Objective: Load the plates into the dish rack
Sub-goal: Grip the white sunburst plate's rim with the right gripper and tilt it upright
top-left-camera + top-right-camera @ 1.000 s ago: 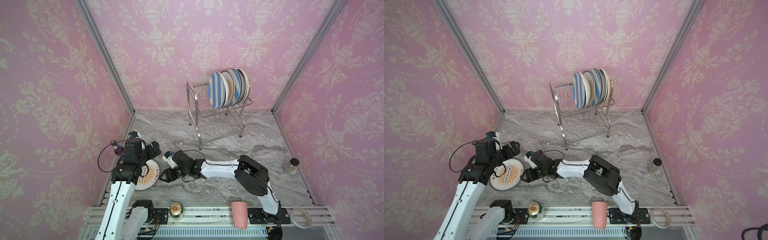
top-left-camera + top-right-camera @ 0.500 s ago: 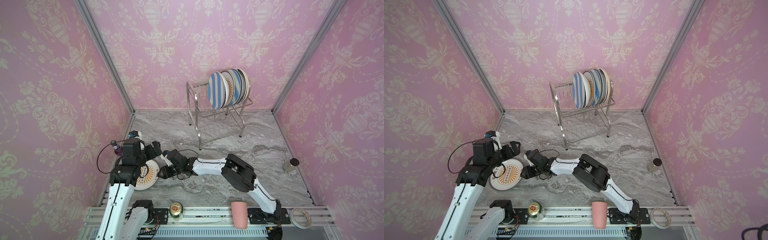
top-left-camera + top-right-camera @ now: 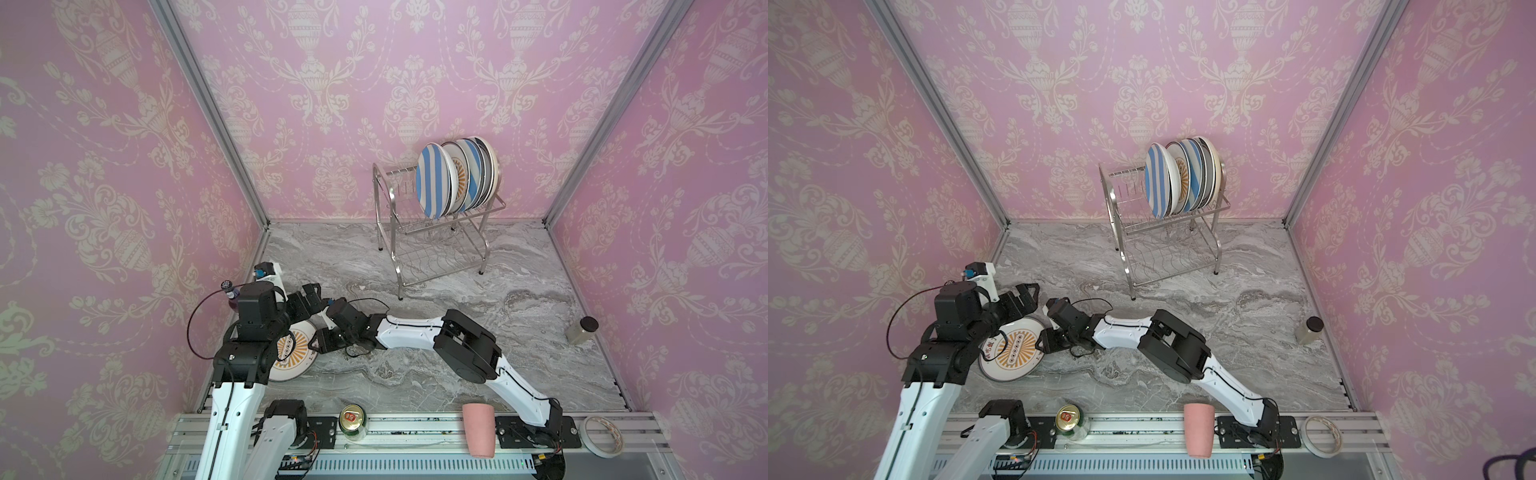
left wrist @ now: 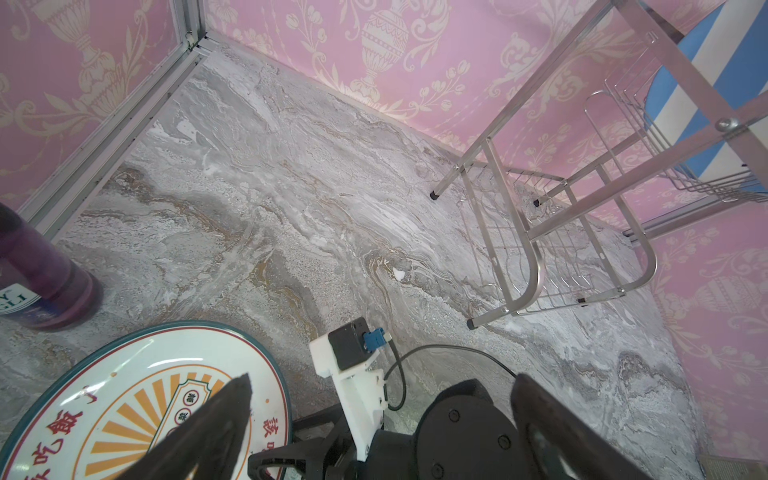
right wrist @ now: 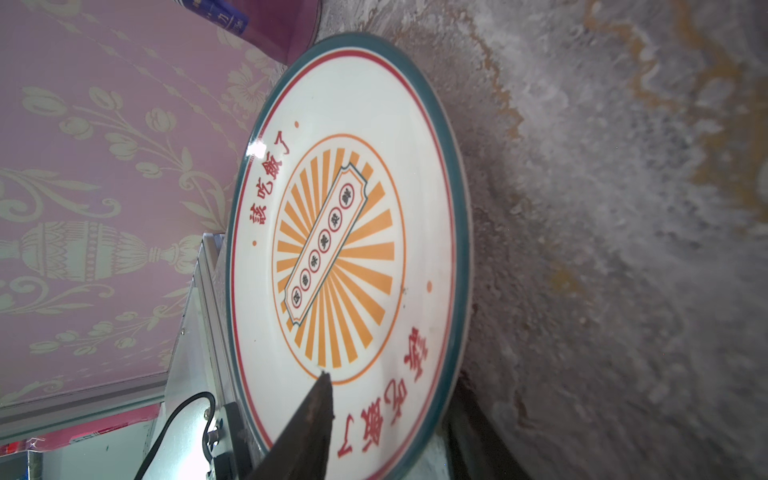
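Stretches the right end effector [image 3: 1043, 345] low across the bench [image 3: 519, 291] to the orange-sunburst plate [image 3: 1015, 353], lying face up directly ahead of it. Straddles the plate's nearest rim: one finger [image 5: 313, 415] over the painted face, the other under the edge. Cannot tell whether pressed onto the rim or a little off it. Hangs the left end effector [image 4: 381, 380] just above the right one and over the same side of the plate, fingers [image 4: 216, 424] spread wide, holding nothing, looking down onto the right wrist. Just beyond the plate's far rim, on the side opposite the right end effector, a purple bottle [image 4: 45, 282] standing upright. Well apart from both end effectors, out past the left fingertips and close to the back wall, the dish rack [image 3: 440, 245]. In its upper tier several plates [image 3: 434, 183] on edge, packed close, a blue-white striped one at the front, on the side nearest the end effectors.
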Motion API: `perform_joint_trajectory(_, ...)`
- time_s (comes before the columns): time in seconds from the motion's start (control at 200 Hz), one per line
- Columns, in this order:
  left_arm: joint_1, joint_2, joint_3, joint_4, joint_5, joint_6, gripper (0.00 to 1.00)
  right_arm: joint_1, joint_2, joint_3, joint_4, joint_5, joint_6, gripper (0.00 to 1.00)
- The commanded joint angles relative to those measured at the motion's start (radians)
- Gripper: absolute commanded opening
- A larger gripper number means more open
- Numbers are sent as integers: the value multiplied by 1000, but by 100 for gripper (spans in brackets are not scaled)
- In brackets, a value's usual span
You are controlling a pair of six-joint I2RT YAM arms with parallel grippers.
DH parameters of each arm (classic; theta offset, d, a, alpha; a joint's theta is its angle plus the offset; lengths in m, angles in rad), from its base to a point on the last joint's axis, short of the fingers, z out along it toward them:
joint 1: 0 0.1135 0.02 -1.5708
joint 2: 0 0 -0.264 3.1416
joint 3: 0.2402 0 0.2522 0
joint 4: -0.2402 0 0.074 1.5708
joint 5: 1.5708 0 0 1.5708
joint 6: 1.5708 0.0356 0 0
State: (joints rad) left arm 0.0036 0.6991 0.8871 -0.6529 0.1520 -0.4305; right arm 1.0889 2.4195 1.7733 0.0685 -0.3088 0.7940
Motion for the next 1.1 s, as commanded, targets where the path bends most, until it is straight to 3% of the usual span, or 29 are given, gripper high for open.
perform_joint_trajectory(0.0, 4, -31, 2, 6, 18, -6, 99, 8, 33, 6, -60, 63, 35, 43)
perform_joint_trajectory(0.32, 4, -14, -10, 2, 18, 22, 99, 5, 93, 84, -119, 69, 43, 40)
perform_joint_trajectory(0.731, 5, -27, 2, -19, 16, 38, 99, 0, 77, 103, -179, 126, 20, 14)
perform_joint_trajectory(0.901, 5, -18, 2, -19, 29, 37, 99, -13, 11, 58, -204, 186, -17, 2)
perform_joint_trajectory(1.096, 5, -12, 15, -17, 41, 33, 99, -36, -129, -61, -234, 274, -74, 0)
